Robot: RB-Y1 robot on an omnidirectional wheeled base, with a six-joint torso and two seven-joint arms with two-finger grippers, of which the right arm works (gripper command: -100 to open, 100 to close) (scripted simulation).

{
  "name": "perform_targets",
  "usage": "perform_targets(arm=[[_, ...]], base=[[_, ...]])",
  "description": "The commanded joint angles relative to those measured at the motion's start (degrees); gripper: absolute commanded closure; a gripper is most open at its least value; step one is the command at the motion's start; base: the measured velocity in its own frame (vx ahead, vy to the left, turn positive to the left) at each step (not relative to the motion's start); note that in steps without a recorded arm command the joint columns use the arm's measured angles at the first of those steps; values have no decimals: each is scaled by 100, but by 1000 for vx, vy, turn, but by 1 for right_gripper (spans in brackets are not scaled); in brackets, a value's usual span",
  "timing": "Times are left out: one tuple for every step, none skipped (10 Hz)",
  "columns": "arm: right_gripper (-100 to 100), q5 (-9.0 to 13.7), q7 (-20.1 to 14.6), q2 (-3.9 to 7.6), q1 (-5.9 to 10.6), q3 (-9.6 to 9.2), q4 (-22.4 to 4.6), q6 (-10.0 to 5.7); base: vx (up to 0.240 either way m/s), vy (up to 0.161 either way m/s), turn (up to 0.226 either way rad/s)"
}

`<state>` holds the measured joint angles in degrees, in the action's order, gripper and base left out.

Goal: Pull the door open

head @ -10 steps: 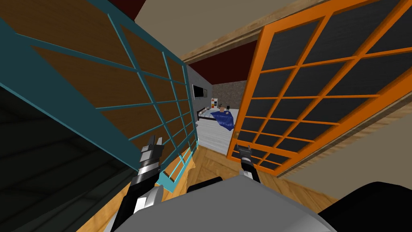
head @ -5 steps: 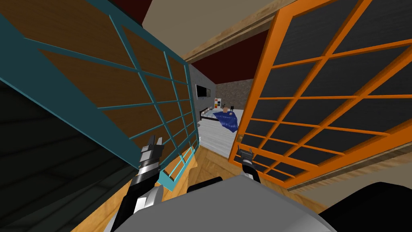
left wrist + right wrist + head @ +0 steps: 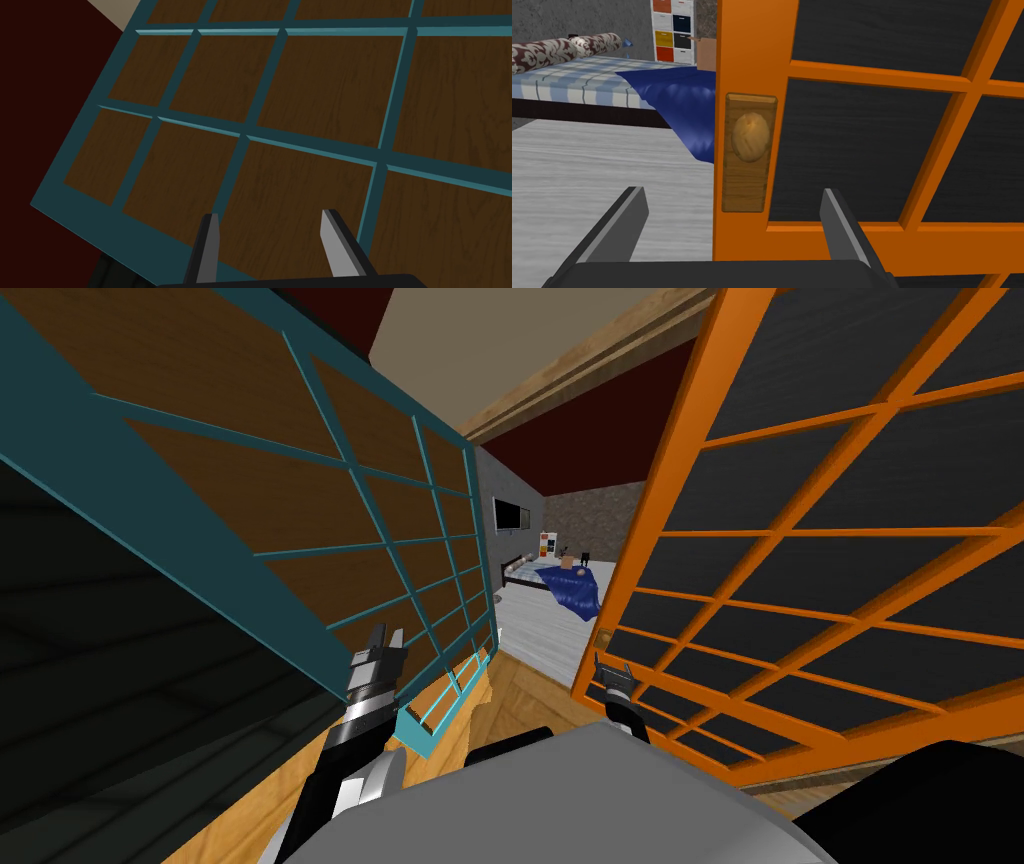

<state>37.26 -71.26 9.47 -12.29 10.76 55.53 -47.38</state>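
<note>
At the left stands a teal door (image 3: 300, 518) with brown panels, swung aside. The left pincer (image 3: 270, 215) hangs just before its lower panes, fingers parted and holding nothing. In the middle a gap runs between the two doors, and through it shows a bed (image 3: 530, 573) with a blue blanket (image 3: 677, 105) on a pale floor. To the right is the orange door (image 3: 800, 538), the task's thing, still shut in line with the frame. The right pincer (image 3: 732, 190) faces its free edge, spread wide, with the wooden knob (image 3: 751, 137) ahead of the fingertips and ungripped. Its opening looks not yet begun; a swing would likely need a hold on the knob or edge
</note>
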Motion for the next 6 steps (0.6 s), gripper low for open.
perform_targets(arm=[[-100,30,-110,-10,57,-4,-181,-70],[-100,74,-214,-5,81,6,-291,-90],[-100,92,-254,-4,90,9,-334,-98],[-100,136,-357,0,113,19,-444,-119],[-100,109,-290,-6,101,10,-392,-115],[-100,87,-488,117,92,-37,-522,-169]], base=[[23,-62,47],[29,-68,98],[33,-71,92],[35,-73,129],[17,-36,32],[120,-56,-82]])
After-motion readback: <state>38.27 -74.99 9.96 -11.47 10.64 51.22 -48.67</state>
